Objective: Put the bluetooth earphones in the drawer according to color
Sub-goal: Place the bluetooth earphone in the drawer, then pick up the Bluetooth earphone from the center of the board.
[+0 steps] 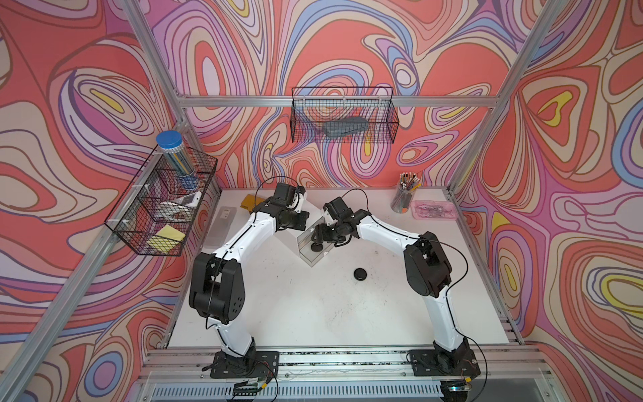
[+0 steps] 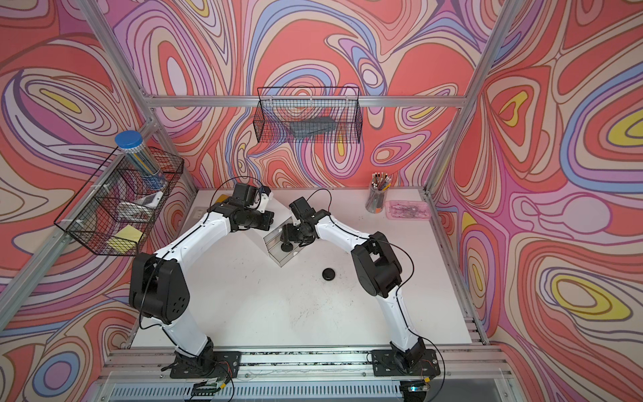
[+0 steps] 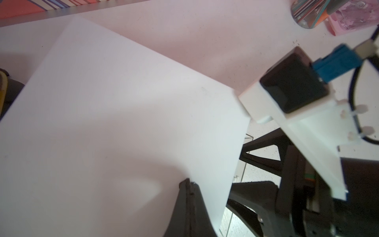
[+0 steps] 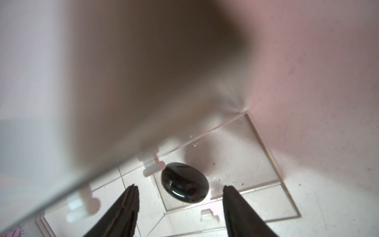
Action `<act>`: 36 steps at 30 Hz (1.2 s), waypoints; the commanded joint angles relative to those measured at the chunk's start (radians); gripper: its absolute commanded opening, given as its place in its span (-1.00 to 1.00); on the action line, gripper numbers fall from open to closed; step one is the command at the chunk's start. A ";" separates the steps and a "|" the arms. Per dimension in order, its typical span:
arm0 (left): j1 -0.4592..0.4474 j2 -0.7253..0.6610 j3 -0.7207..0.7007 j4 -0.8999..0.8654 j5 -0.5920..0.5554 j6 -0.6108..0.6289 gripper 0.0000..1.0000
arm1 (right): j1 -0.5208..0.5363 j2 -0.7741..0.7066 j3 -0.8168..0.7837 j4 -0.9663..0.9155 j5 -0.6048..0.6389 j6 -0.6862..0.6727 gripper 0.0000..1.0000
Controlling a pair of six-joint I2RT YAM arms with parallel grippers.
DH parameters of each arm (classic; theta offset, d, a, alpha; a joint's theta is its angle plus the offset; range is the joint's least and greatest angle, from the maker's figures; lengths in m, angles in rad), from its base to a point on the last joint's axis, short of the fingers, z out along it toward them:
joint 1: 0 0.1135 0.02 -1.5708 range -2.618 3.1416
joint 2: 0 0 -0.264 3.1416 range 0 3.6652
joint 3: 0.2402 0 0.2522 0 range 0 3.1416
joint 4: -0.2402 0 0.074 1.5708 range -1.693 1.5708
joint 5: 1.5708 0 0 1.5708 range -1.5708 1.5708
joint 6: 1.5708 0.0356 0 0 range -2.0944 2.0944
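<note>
A white cabinet (image 1: 286,241) stands mid-table with one clear drawer (image 1: 307,258) pulled out toward the front. One glossy black earphone case (image 1: 316,247) (image 4: 184,182) lies on that drawer's floor. My right gripper (image 4: 181,187) hangs open just above it, a fingertip on either side and neither touching. A second black case (image 1: 360,274) (image 2: 328,274) rests on the table to the right of the drawer. My left gripper (image 3: 189,182) is shut and empty, its tips resting on the cabinet's white top (image 3: 123,102). No pink or purple cases show.
A pencil cup (image 1: 403,198) and a pink tray (image 1: 435,210) sit at the back right. At the back left lie a frosted flat box (image 1: 222,226) and a yellow item (image 1: 250,201). Wire baskets hang on the left wall (image 1: 160,212) and the back wall (image 1: 344,118).
</note>
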 commanded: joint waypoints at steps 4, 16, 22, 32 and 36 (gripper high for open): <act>-0.009 0.057 -0.027 -0.170 0.000 0.000 -1.00 | 0.006 0.007 -0.025 0.004 0.013 -0.003 0.39; -0.010 0.056 -0.027 -0.171 0.002 -0.001 -1.00 | 0.004 -0.160 -0.142 0.014 0.120 -0.052 0.68; -0.009 0.055 -0.026 -0.170 0.003 -0.003 -1.00 | 0.001 -0.253 -0.234 -0.041 0.175 -0.088 0.72; -0.009 0.058 -0.026 -0.171 0.003 -0.004 -1.00 | -0.014 -0.395 -0.441 -0.112 0.247 -0.097 0.81; -0.009 0.058 -0.026 -0.171 0.003 -0.004 -1.00 | -0.014 -0.417 -0.466 -0.170 0.288 -0.101 0.82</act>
